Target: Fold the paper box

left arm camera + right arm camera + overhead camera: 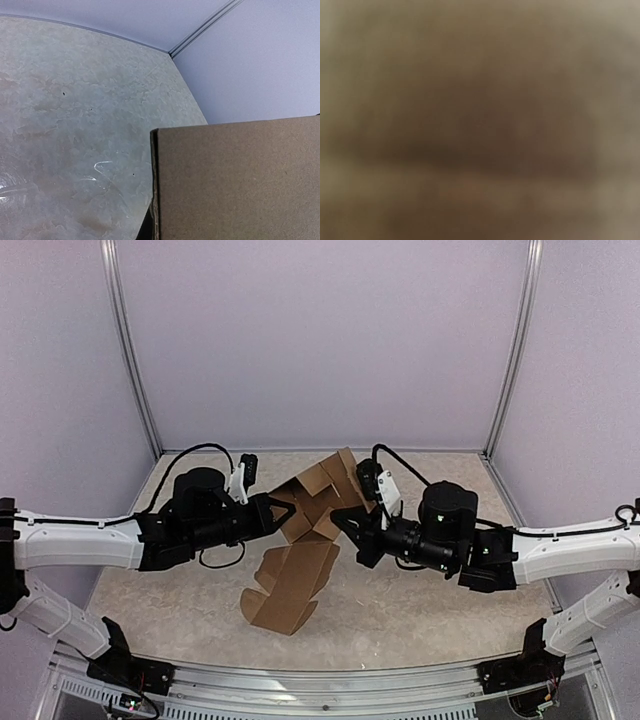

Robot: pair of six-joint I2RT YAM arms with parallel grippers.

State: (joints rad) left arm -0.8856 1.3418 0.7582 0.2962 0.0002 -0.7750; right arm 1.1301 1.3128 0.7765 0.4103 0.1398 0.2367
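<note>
Pale lilac walls (320, 340) with metal posts (130, 350) enclose a mottled beige tabletop (420, 610).

I reach in from both sides over the mottled beige table (450, 610) to the plain brown cardboard paper box (305, 540). My left gripper (283, 512) is pinched on its left edge; my right gripper (340, 523), fingers together, presses its right side. A flat flapped panel trails toward my bases

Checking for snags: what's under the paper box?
Only tabletop shows around the paper box. The patch directly beneath its lower flap is covered in every view, so that's unknown.
</note>
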